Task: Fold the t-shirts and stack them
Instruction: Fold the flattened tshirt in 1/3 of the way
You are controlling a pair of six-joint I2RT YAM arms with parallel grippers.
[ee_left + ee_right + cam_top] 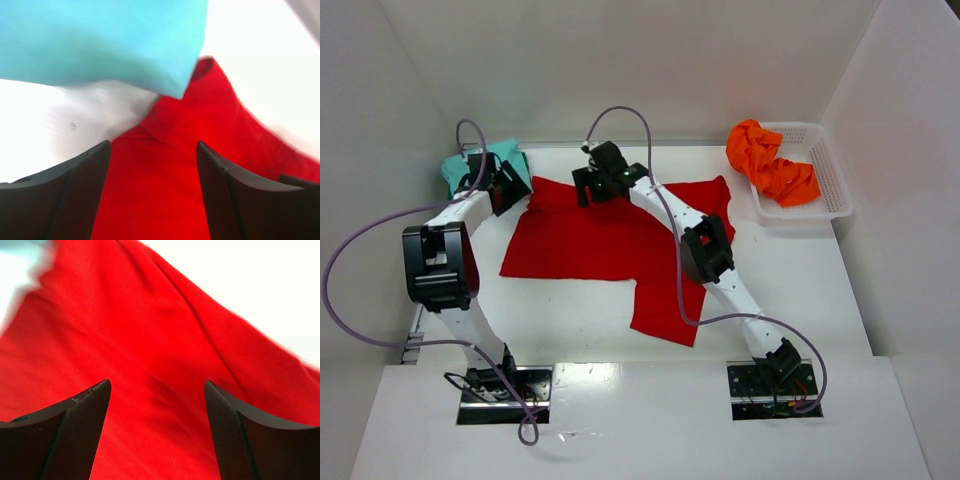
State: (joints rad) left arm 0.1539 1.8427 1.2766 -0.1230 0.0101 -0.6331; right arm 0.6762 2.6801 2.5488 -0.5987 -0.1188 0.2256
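The red t-shirt (pixel 610 245) lies spread on the white table, one part hanging toward the near side. The teal t-shirt (pixel 485 160) sits folded at the far left; it also shows in the left wrist view (pixel 100 45). The orange t-shirt (pixel 770 165) lies crumpled in the basket. My left gripper (pixel 512 190) is open over the red shirt's far-left corner (pixel 165 165), next to the teal shirt. My right gripper (pixel 595 188) is open over the red shirt's far edge (pixel 150 365). Nothing is held.
A white mesh basket (pixel 825 170) stands at the far right of the table. White walls enclose the table on the left, back and right. Purple cables loop from both arms.
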